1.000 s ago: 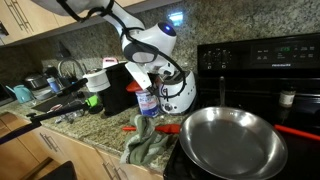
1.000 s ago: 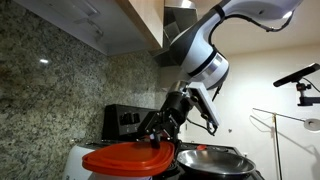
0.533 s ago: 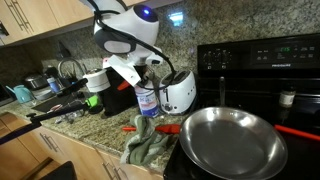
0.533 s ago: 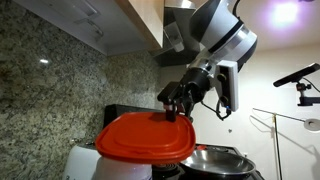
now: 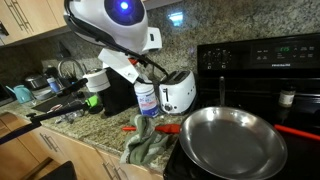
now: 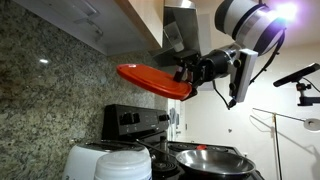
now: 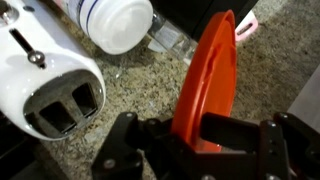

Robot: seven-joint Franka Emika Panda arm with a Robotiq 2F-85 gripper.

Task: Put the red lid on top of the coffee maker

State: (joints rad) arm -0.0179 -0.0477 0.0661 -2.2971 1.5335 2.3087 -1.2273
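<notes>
Aloft, the black gripper (image 6: 188,73) pinches the smooth, round red lid (image 6: 150,80) by its rim over speckled granite counter (image 7: 135,97).

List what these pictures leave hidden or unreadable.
The coffee maker top: exterior view, the arm crosses it.
The red lid lower edge: wrist view, the jaws cover it.
The jar label: exterior view, too small to read.

Lower edge of red lid (image 7: 207,80) is hidden inside gripper (image 7: 197,145). At left frame edge, toaster (image 7: 50,70) is cut off. At centre left, coffee maker (image 5: 118,98) is partly masked by arm (image 5: 115,25).
</notes>
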